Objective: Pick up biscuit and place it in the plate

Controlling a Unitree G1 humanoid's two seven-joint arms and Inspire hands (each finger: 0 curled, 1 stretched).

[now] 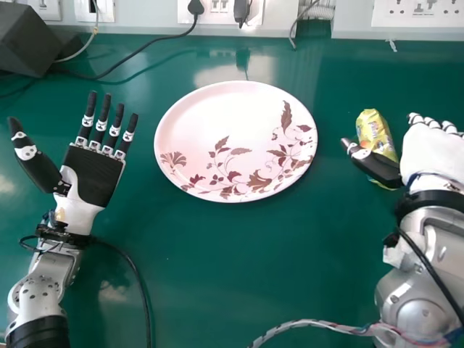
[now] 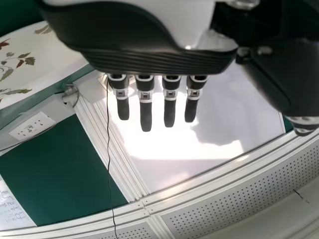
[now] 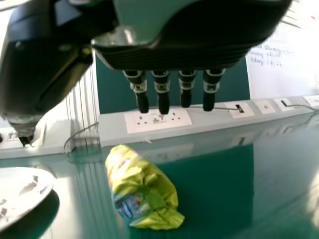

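You can see the biscuit in its yellow crinkly wrapper (image 1: 375, 130) lying on the shiny green surface (image 1: 217, 275). It sits to the right of the big pink plate (image 1: 217, 109), with a gap between them, so it is not in the plate. The plate lies flat near the middle, toward the far side, and has brown and red leaves and flowers on it (very pretty ones!).

Your right robot hand (image 1: 435, 152) is at the right, just beside the biscuit. Its fingers are straight and it is not gripping anything. From the head, you see its dark thumb (image 1: 380, 168) cross in front of the low part of the wrapper, but you cannot tell if they touch.

Your left robot hand (image 1: 93, 176) is at the left of the plate, well apart from it. Its palm is up, its fingers are spread out straight, and it holds nothing.

At the far left there is a dark box (image 1: 27, 40), and a black cord (image 1: 148, 45) runs from near it to a plug (image 1: 196, 7) by the wall.
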